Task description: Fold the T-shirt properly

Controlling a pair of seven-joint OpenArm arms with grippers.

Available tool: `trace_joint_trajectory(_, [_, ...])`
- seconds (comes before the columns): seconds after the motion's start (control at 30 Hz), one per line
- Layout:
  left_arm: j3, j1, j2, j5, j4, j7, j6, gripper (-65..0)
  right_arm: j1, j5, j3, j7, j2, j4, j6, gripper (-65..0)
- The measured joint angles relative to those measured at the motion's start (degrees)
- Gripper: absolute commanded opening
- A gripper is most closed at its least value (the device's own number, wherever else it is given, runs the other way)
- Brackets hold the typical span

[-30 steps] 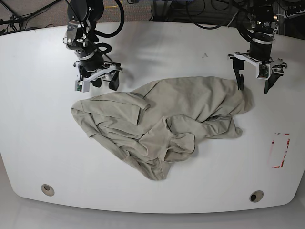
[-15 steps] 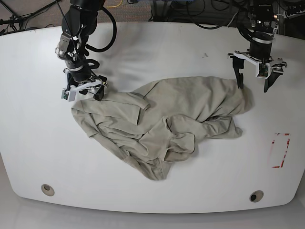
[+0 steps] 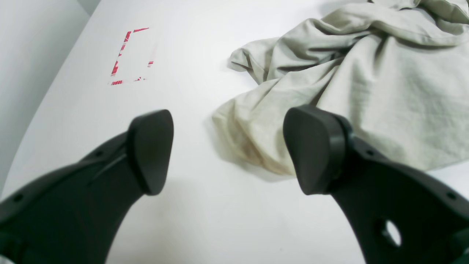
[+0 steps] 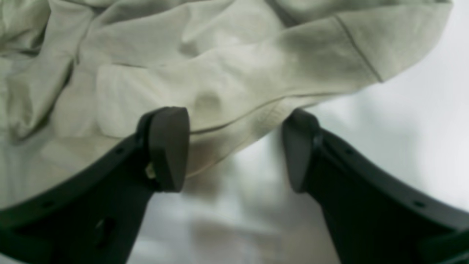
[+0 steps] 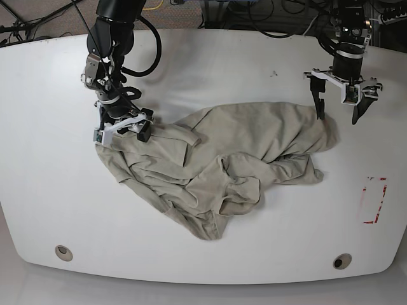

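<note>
Right wrist view blurry throughout; crumpled khaki-beige cotton T-shirt (image 4: 220,73) cut off at top and left edges, white counter (image 4: 421,128) smeared. Can't tell whether right gripper (image 4: 234,146) touches the hem. Left wrist view crops the shirt at top and right. Base view: collar label hidden in folds, both arms cropped at top.

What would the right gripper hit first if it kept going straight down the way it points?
Most likely the hemmed edge of the crumpled khaki-beige cotton T-shirt: the open right gripper straddles it, with the white table just beneath. Depth is unclear.
</note>
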Motion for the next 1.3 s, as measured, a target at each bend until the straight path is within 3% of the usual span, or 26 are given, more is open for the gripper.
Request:
trace_joint_trajectory(0.53, [-0.90,-0.13,-0.02,0.02,0.00,-0.35,0.00,-17.2,0.81,0.39,-3.69,0.98,-0.59,-1.55,0.02,-26.7])
trace_joint_trajectory(0.87, [-0.46,-0.13,-0.02,0.02,-0.02,-0.42,0.02,-16.9,-2.14,0.42,-3.19,1.18,1.03,0.87,0.39,-26.0])
trace_joint_trajectory(1.3, [-0.63,-0.13,-0.02,0.04,-0.02,-0.39,0.00,-17.3,-1.31,0.59,-3.08,1.70,-1.81,-0.26,0.79,-27.7])
